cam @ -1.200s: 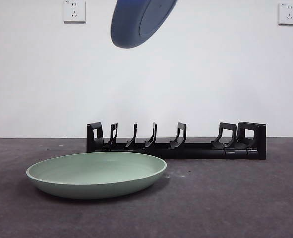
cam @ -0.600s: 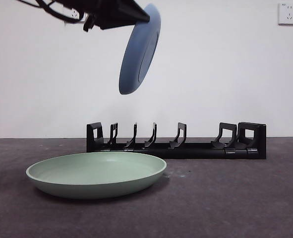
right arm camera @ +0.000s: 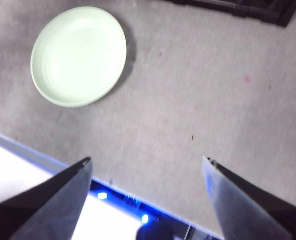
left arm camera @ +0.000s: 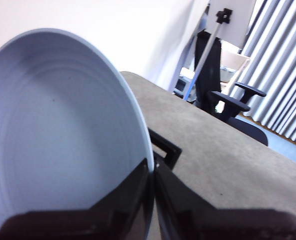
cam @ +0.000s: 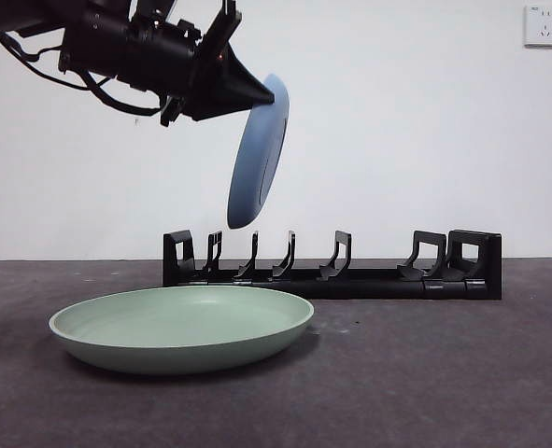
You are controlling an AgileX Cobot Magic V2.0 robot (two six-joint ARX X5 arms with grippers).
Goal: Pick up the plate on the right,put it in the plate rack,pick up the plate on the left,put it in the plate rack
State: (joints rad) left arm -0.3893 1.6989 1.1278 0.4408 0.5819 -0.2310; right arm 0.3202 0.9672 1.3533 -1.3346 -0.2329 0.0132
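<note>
Hanging in the upper left of the front view, the left gripper (cam: 261, 96) reaches in on a dark arm and has its fingers clenched on the top rim of the blue plate (cam: 257, 154), which stands nearly on edge in the air, tilted a little, its lower edge just above the left part of the plate rack (cam: 332, 266). That rack stretches across the middle of the frame on the dark bench (cam: 444, 373), at the foot of the white wall, its upright dividers holding no plate. Lower left, nearer the camera, the green plate (cam: 182, 327) lies flat on the bench, in front of the rack's left end. From the left wrist view, the blue plate (left arm camera: 57, 130) fills the left half of the frame, its rim pinched between the two black fingers (left arm camera: 122, 200) at the bottom, with a bit of the rack (left arm camera: 165, 150) showing just past its edge. From the right wrist view, the right gripper (right arm camera: 146, 162) has its fingers spread wide and holding nothing, high over the bench, with the green plate (right arm camera: 78, 55) at upper left and the rack (right arm camera: 238, 7) along the top edge.
</note>
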